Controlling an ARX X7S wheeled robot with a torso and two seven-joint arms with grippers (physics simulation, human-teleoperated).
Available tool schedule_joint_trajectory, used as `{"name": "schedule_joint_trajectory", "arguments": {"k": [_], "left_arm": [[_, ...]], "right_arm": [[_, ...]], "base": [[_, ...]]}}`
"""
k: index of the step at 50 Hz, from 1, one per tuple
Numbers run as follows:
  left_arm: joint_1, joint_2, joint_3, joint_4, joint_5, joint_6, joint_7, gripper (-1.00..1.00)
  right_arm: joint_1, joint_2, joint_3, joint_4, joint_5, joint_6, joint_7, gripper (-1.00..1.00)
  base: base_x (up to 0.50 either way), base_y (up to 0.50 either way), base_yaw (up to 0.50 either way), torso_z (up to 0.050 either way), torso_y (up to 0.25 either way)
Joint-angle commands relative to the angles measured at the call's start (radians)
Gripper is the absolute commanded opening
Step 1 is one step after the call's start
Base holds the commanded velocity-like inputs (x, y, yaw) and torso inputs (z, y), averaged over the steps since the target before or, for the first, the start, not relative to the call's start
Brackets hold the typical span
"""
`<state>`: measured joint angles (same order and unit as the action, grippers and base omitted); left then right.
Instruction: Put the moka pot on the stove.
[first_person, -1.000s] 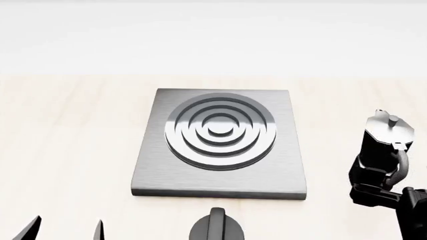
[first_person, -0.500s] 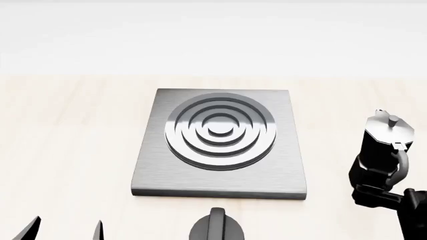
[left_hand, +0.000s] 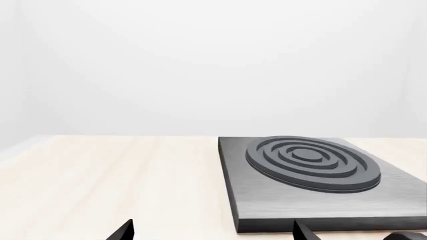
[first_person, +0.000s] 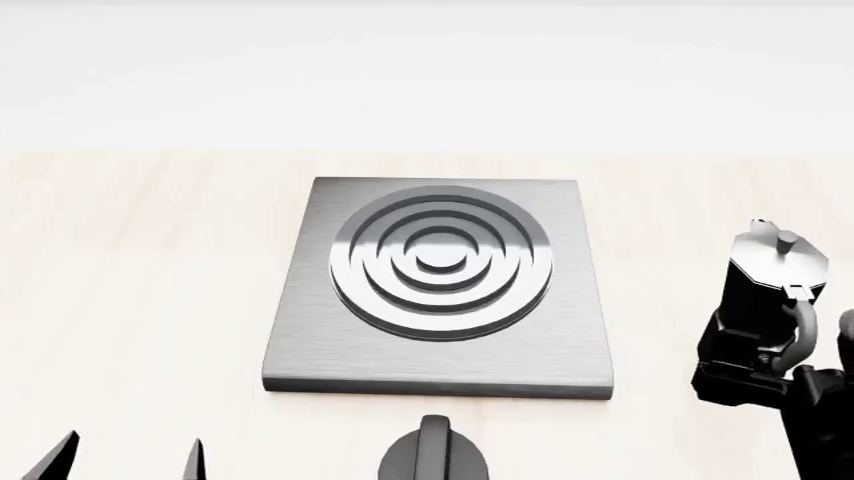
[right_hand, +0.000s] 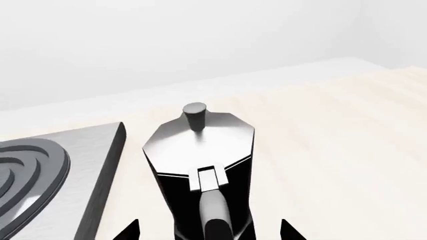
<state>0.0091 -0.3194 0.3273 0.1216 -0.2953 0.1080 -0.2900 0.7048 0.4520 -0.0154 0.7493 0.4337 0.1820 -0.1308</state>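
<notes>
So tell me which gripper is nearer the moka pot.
Right. The right gripper straddles the moka pot at its handle side, fingertips either side of its base. The left gripper sits far off, across the stove from the pot.

Before you, a pale wooden tabletop filling most of the head view, plain white wall across the top of the frame, short black round knob with upright fin at bottom centre.
</notes>
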Motion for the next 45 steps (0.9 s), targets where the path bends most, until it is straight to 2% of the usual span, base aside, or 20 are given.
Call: {"name": "schedule_joint_trajectory", "arguments": {"k": [1, 2, 15, 18, 25, 31, 45], "left_arm": [[-0.001, -0.001, 0.004, -0.005, 0.0, 0.005, -0.001, 1.0], [-0.001, -0.001, 0.004, -0.008, 0.001, 0.007, -0.001, 1.0], [0.001, -0.001, 0.005, -0.023, 0.0, 0.027, 0.001, 1.0], [0.002, 0.0, 0.005, -0.032, 0.0, 0.038, 0.003, 1.0], [0.003, 0.013, 0.009, -0.095, 0.012, 0.099, 0.018, 1.0], [-0.01, 0.013, 0.011, -0.097, 0.009, 0.091, 0.018, 1.0], [-0.012, 0.004, 0.007, -0.089, -0.007, 0.087, 0.019, 1.0]], "right_arm": [[0.001, 0.001, 0.0, 0.002, 0.002, -0.001, -0.003, 1.0], [0.001, 0.001, -0.001, 0.008, 0.0, -0.004, -0.005, -1.0], [-0.004, -0.005, -0.009, 0.018, -0.005, -0.009, -0.009, -1.0], [-0.01, -0.002, -0.025, -0.027, -0.035, -0.01, 0.032, -1.0], [0.001, 0.042, -0.068, -0.441, -0.107, 0.116, 0.194, -1.0], [0.085, 0.071, -0.123, -0.654, -0.123, 0.234, 0.204, -1.0], [0.168, 0.05, -0.187, -0.643, -0.15, 0.237, 0.177, -1.0]], "base": [[0.0, 0.0, 0.0, 0.0, 0.0], [0.0, 0.0, 0.0, 0.0, 0.0], [0.0, 0.0, 0.0, 0.0, 0.0], [0.0, 0.0, 0.0, 0.0, 0.0], [0.0, 0.0, 0.0, 0.0, 0.0], [0.0, 0.0, 0.0, 0.0, 0.0], [0.0, 0.0, 0.0, 0.0, 0.001]]}}
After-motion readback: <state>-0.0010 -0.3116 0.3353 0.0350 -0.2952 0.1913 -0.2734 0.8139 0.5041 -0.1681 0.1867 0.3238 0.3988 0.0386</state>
